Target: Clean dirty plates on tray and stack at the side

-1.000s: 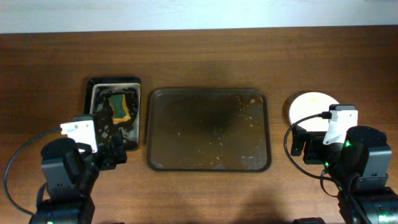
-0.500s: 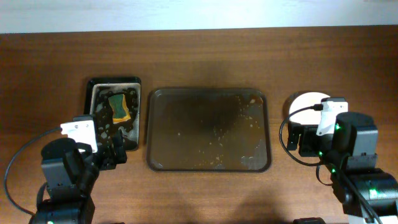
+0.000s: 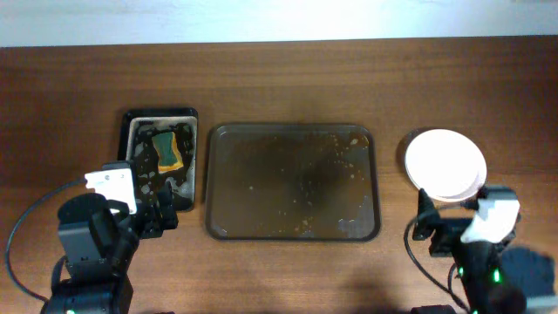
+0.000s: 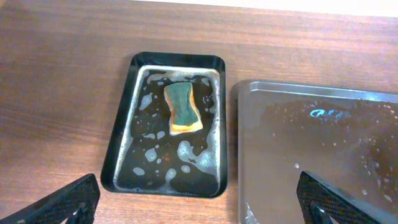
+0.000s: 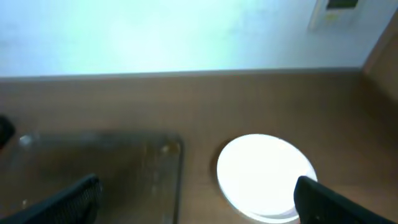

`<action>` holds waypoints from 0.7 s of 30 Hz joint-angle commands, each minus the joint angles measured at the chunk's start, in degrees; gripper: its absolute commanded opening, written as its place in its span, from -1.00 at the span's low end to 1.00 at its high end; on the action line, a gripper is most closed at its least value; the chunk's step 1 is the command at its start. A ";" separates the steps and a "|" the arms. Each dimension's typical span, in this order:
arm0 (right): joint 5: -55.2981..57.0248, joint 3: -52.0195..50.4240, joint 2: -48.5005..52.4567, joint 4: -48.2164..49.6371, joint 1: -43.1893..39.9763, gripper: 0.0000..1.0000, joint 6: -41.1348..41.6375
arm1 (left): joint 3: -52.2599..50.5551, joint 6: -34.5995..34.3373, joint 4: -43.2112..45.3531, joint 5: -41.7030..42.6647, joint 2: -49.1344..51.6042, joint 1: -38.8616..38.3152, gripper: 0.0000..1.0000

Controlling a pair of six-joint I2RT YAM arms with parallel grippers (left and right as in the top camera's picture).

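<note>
Finishing cleanly looks like the step in hand: leave the plates (image 3: 445, 163) stacked just right of the tray (image 3: 279, 174), itself bare but for wet specks. Steer the right gripper (image 5: 196, 199), spread wide and empty, on the near side of that stack, clear of it. Park the left gripper (image 4: 199, 196), likewise wide open with nothing held, left of the tray by the black tray (image 4: 124, 143) and sponge (image 4: 182, 107).

You see the stacked plates (image 3: 445, 164), clean white on top, just ahead of your right gripper (image 5: 199, 198), and the dark, wet-speckled tray (image 3: 292, 181) flat to its left.
</note>
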 commanded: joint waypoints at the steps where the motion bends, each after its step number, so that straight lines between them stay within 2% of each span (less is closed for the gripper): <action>1: -1.07 -7.72 -10.51 5.31 -2.56 0.97 0.28 | -0.57 0.87 0.15 0.46 -0.17 0.00 0.99; 6: -2.16 -17.84 -20.09 12.87 -3.74 0.97 0.33 | -0.57 0.87 0.15 0.46 -0.17 0.00 0.99; 18: -3.17 -38.86 -19.98 45.57 -3.67 0.97 0.37 | -0.57 0.87 0.15 0.46 -0.17 0.00 0.99; 21: -3.43 -43.34 -19.98 52.15 -3.67 0.97 -1.75 | -0.57 0.87 0.15 0.46 -0.17 0.00 0.99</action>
